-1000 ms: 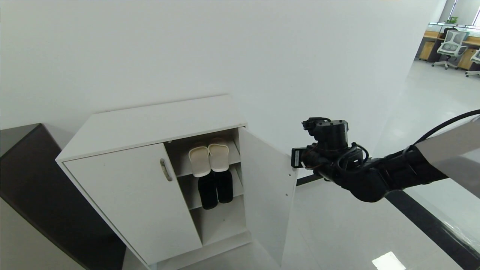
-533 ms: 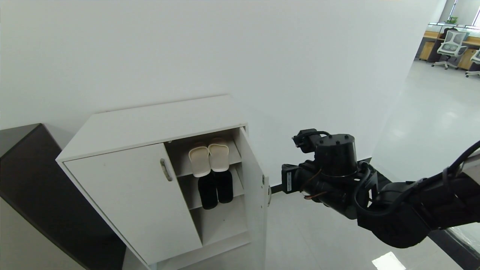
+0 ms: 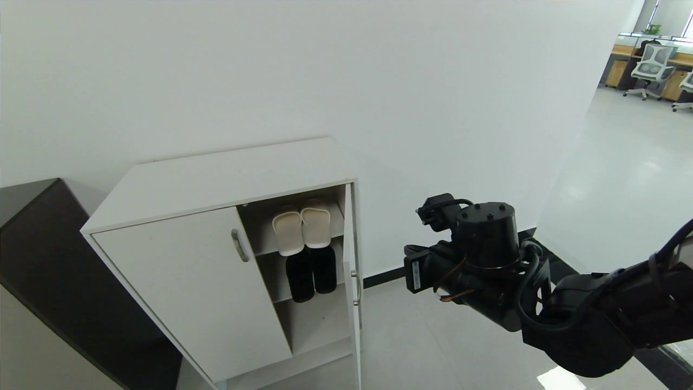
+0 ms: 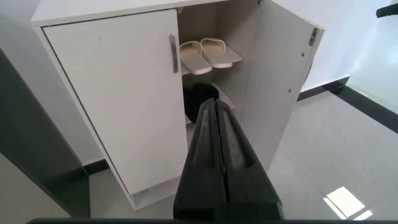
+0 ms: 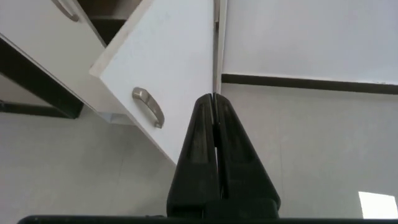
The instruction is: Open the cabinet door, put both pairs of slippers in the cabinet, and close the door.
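The white cabinet [image 3: 216, 179] stands against the wall, its left door [image 3: 189, 287] closed. Its right door [image 3: 352, 281] is half open and seen almost edge-on, with its handle [image 3: 355, 287] facing out. Inside, beige slippers [image 3: 301, 227] lie on the upper shelf and black slippers [image 3: 310, 276] on the shelf below. My right arm [image 3: 476, 260] is just right of the door. My right gripper [image 5: 216, 98] is shut, tips clear of the door. My left gripper [image 4: 216, 102] is shut and empty, in front of the cabinet [image 4: 118, 81].
A dark low unit [image 3: 43, 260] adjoins the cabinet's left side. A black baseboard [image 3: 384, 275] runs along the white wall. Bare grey floor [image 3: 444, 346] spreads to the right. Office chairs [image 3: 652, 67] stand far off at the upper right.
The right door has swung from wide open to about half open. My right arm has moved left, following the door's outer face.
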### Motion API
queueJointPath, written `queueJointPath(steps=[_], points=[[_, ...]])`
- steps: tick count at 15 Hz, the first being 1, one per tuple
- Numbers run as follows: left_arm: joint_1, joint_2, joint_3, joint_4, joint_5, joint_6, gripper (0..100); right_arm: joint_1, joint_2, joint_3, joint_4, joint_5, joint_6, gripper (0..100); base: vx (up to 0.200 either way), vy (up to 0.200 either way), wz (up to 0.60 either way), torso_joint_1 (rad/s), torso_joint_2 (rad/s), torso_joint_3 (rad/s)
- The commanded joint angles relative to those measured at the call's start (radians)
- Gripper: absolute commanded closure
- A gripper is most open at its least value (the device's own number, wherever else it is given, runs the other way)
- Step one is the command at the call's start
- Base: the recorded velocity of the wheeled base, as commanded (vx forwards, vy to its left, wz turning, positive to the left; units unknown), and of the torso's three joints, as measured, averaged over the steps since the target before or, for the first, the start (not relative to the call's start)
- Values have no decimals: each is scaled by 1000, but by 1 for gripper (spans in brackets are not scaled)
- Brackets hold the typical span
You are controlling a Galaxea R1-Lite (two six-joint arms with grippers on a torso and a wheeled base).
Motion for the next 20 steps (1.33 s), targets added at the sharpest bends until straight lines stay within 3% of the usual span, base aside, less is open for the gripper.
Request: queueJointPath(steps=[1, 8, 14, 16, 20], points=[[0, 0, 0, 0, 0, 0, 100, 4, 0, 1, 0, 0, 0, 100, 0, 0, 600, -2, 2, 2], [0, 0, 0, 0, 0, 1, 100, 3, 3, 20, -23, 5, 4, 100, 0, 0, 600, 4, 4, 3], [0, 0, 0, 0, 0, 1, 100, -4, -5, 66, -138, -4, -16, 100, 0, 0, 0, 0, 0, 0], [0, 0, 0, 0, 0, 1, 100, -36, -32, 78, -126, -53, -86, 100, 0, 0, 0, 0, 0, 0], [0, 0, 0, 0, 0, 0, 100, -86, -69, 61, -17, -82, -89, 100, 0, 0, 0, 0, 0, 0]])
